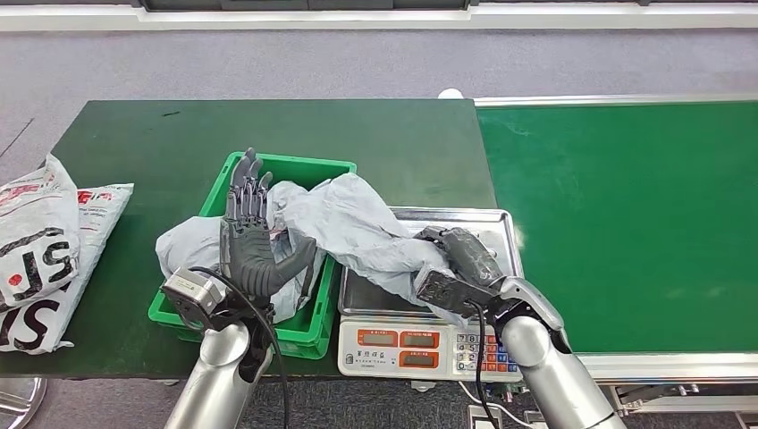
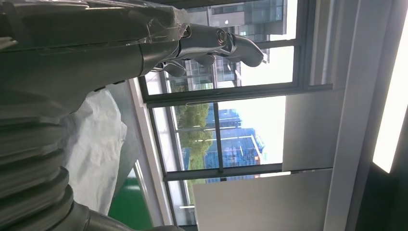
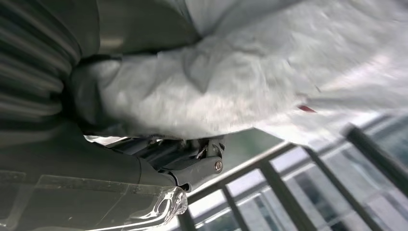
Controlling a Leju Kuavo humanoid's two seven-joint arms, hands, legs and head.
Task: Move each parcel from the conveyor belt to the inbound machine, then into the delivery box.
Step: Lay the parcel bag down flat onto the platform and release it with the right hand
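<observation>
The grey parcel (image 1: 357,234) is being carried, apparently gripped by the right hand (image 1: 458,265), toward the green box (image 1: 308,326); the left hand (image 1: 253,234) is being held open; release is required next.

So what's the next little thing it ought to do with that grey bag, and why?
Probably let go of the grey parcel and draw the right hand away. The right hand holds its end over the scale, while the rest already drapes over the green box beside the left hand.

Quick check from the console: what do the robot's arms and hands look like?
Both arms are silver metal tubes. The left hand and right hand are dark grey with black fingers, each behind a grey ribbed cover. A black cable loops along the left forearm, another along the right.
</observation>
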